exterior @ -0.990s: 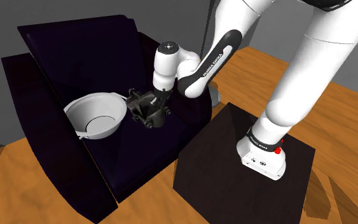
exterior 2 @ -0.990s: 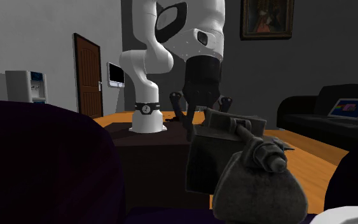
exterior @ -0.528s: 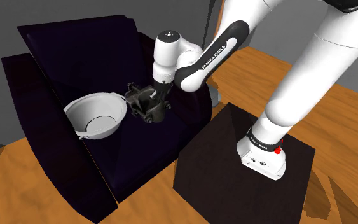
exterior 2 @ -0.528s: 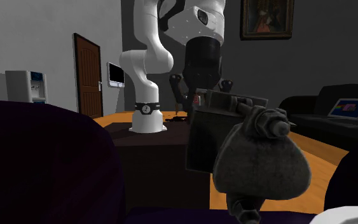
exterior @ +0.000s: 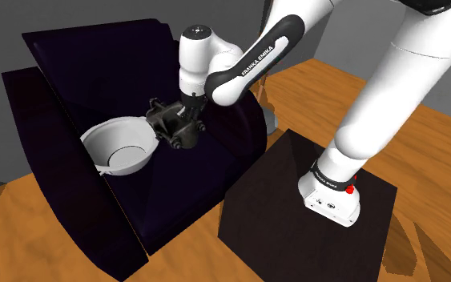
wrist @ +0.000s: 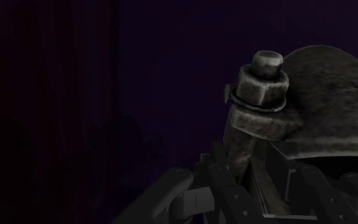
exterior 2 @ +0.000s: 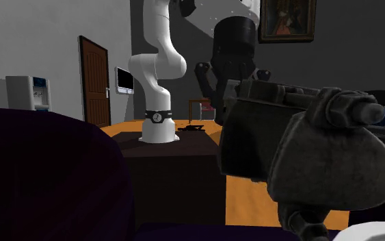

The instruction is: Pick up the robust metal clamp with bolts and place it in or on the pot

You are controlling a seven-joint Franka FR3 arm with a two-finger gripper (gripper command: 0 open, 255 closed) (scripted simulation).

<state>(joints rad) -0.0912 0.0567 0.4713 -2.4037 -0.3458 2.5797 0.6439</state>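
The tool [exterior: 186, 110] pinches the dark clamp [exterior: 173, 130] beside the white pot [exterior: 139, 134]. The clamp looks rigid, probably heavy and lopsided. Gripping its flat body centrally seems safest.

A dark grey metal clamp [exterior 2: 307, 164] with a bolt looms at the right, clasped from above by the black gripper [exterior 2: 233, 85]. Behind it, the white arm [exterior 2: 158, 82] rises from its dark stand [exterior 2: 163, 152], near a brown door [exterior 2: 94, 79].
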